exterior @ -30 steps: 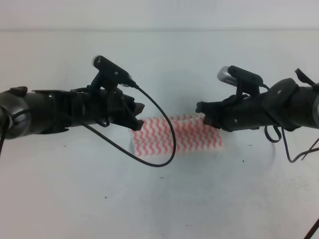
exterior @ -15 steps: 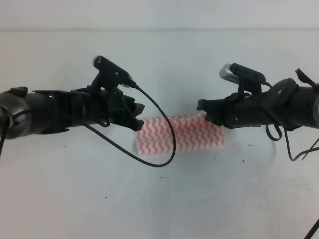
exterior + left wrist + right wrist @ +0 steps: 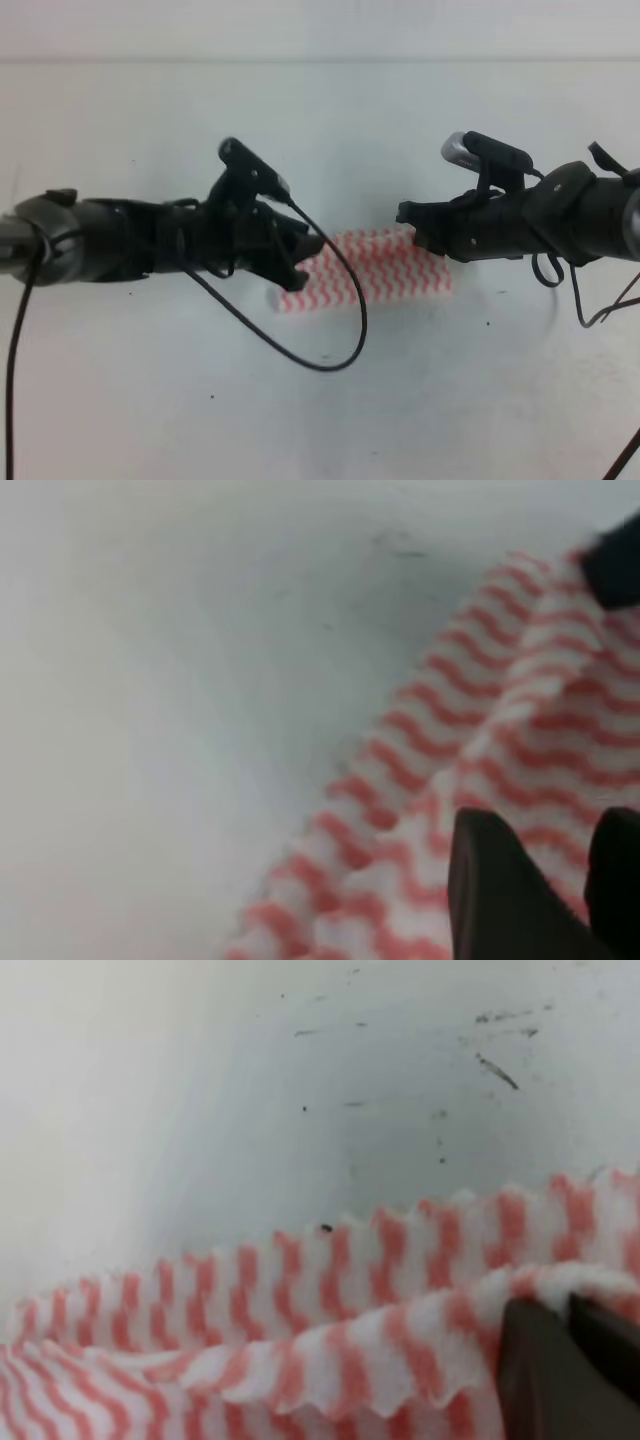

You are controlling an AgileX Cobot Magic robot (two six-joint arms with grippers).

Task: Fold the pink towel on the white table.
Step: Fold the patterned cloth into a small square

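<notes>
Your white surface (image 3: 330, 420) fills the high view, and the pink towel (image 3: 385, 272) lies near its centre as a short folded strip, running from 9 to 3 o'clock between your two arms.

Your left arm (image 3: 120, 240) reaches in level from 9 o'clock, a black cable (image 3: 345, 345) looping below it. Its left claw (image 3: 312, 258) covers the strip's 9 o'clock end. In the left wrist view the two dark fingers (image 3: 500, 890) sit close together over raised striped cloth; you cannot tell whether cloth lies between them.

Your right arm (image 3: 560, 215) reaches in level from 3 o'clock. Its right claw (image 3: 412, 228) sits on the strip's 12 o'clock edge, toward its 3 o'clock end. The right wrist view shows the fingers (image 3: 545, 1370) pressed together, pinching a lifted fold of towel above the layer below.
</notes>
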